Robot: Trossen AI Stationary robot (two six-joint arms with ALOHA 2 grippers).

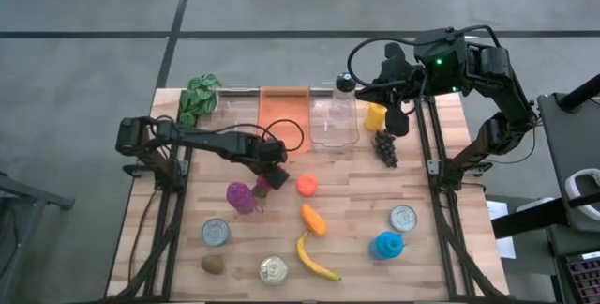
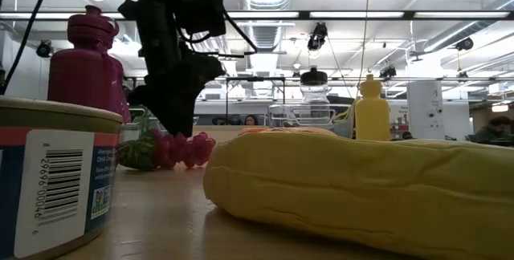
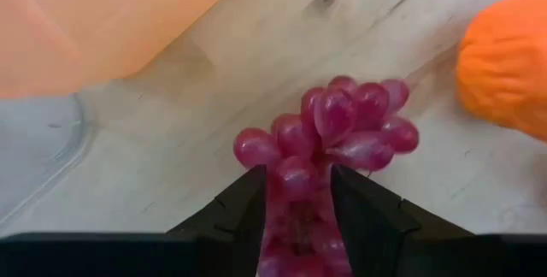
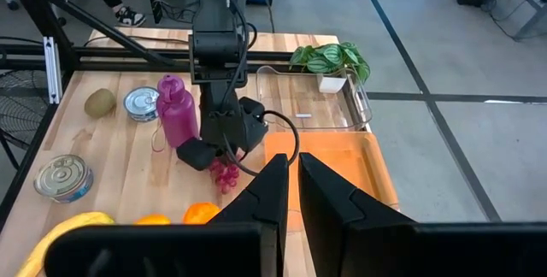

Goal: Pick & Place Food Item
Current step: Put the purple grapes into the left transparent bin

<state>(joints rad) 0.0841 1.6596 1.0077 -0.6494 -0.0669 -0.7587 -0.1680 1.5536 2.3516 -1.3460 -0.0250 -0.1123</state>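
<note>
Closing on the red grapes (image 3: pixel 329 136) by the stem end, left pincer (image 3: pixel 297 193) is low over the bench (image 3: pixel 214 97), orange bin (image 3: pixel 102 20) just ahead as likely drop; right pincer (image 4: pixel 291 187) parked, clenched empty.

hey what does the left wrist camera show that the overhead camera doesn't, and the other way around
Only the left wrist view shows the grip up close: the left gripper is closing on the red grapes, the stem end between its fingers.

Only the high view shows the whole table: the right gripper waiting near the yellow bottle, the dark grapes, cans and banana.

Both show the red grapes, the orange and the orange tray.
</note>
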